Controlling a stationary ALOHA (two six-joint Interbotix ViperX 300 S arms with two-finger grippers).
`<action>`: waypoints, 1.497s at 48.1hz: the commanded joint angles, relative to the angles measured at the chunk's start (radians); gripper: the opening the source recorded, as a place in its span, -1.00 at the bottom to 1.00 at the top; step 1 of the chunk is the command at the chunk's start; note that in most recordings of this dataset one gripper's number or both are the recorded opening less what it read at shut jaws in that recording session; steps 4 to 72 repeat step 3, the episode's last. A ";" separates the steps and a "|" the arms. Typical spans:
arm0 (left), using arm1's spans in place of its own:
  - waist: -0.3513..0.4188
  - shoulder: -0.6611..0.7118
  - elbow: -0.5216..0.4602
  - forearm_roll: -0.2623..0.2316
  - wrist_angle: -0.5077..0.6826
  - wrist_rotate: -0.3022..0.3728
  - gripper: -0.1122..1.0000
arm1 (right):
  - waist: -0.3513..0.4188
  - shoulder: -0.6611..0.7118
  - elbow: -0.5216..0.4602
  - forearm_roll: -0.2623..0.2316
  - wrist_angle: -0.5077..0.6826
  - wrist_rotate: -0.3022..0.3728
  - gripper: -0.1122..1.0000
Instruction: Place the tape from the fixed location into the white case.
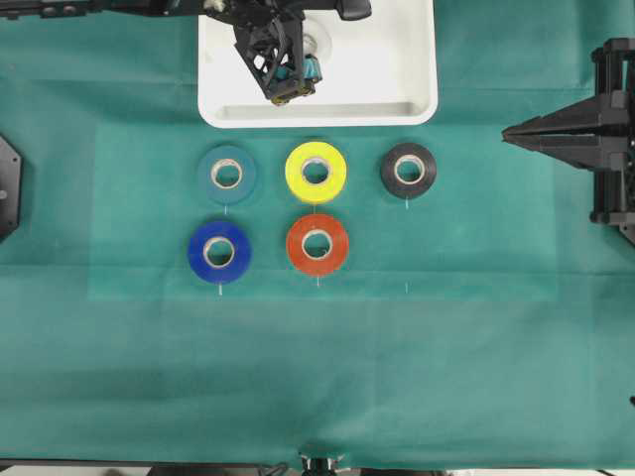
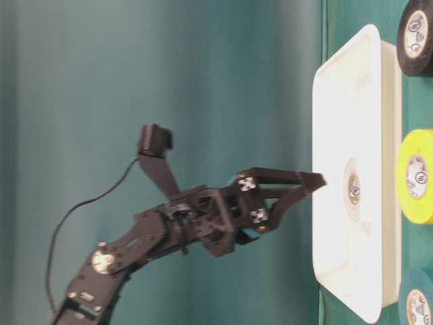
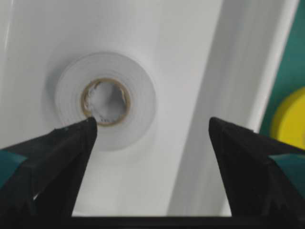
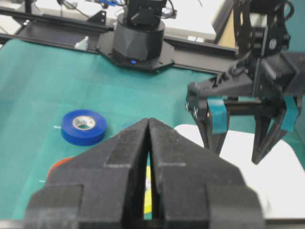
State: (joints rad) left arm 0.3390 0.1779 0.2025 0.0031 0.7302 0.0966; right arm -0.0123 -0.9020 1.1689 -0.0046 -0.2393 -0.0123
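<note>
While the tape (image 3: 106, 101) lies flat inside the white case (image 1: 417, 69), my left tool (image 3: 152, 138) hangs above it with its jaws spread wide, gripping nothing. My right tool (image 4: 149, 157) sits off to the side over the counter (image 1: 317, 367), jaws pressed together and empty.

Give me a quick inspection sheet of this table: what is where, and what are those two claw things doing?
Surface: green cloth, smooth.
Job's things: white tape lies flat inside the white case.
Clutter: teal roll, yellow roll, black roll, blue roll, orange roll, in two rows beside the case.
Grippers: left end effector open above the case, holding nothing; right end effector shut, off at the side.
Cables: black cable trailing from the left arm.
Surroundings: plain green backdrop.
</note>
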 commanded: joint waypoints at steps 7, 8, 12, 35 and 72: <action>-0.009 -0.064 -0.052 -0.002 0.055 0.002 0.86 | -0.002 0.006 -0.029 -0.002 -0.005 -0.002 -0.80; -0.009 -0.064 -0.052 -0.002 0.055 0.002 0.86 | -0.002 0.006 -0.029 -0.002 -0.005 -0.002 -0.80; -0.009 -0.064 -0.052 -0.002 0.055 0.002 0.86 | -0.002 0.006 -0.029 -0.002 -0.005 -0.002 -0.80; -0.009 -0.064 -0.052 -0.002 0.055 0.002 0.86 | -0.002 0.006 -0.029 -0.002 -0.005 -0.002 -0.80; -0.009 -0.064 -0.052 -0.002 0.055 0.002 0.86 | -0.002 0.006 -0.029 -0.002 -0.005 -0.002 -0.80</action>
